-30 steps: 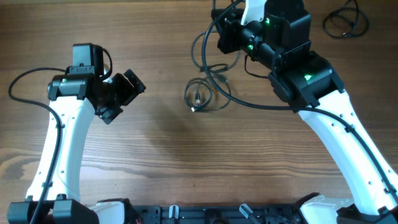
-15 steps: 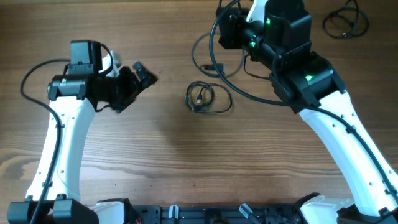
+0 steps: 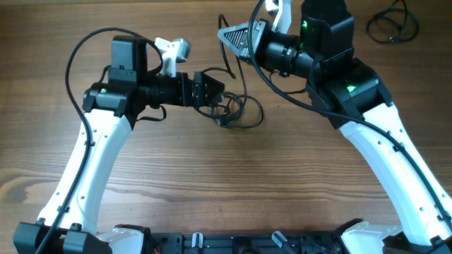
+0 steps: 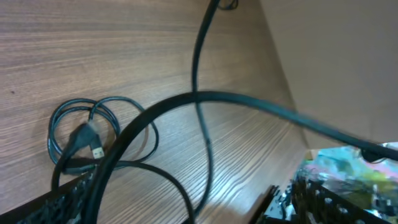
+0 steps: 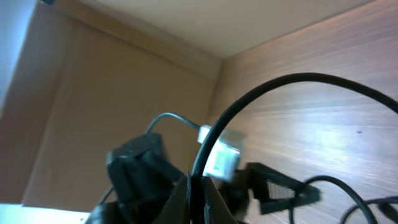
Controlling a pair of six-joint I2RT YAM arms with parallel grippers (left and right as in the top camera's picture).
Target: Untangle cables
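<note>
Lying coiled, cables (image 3: 236,113) sit just beside the spread left gripper (image 3: 216,89).

— What do we see around it all?
— A wood-grain table (image 3: 183,190) across our overhead frame. In the left wrist view, a tan wall (image 4: 348,56) upper right, a blurred colourful patch (image 4: 348,171) lower right.

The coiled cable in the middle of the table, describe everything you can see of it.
The coiled cable is a thin black cord wound in a few loose loops, lying on the wooden table. A small plug with a silvery tip lies inside the loops. One strand leads off toward the far edge. The left gripper, open, is at its left side; contact is unclear.
</note>
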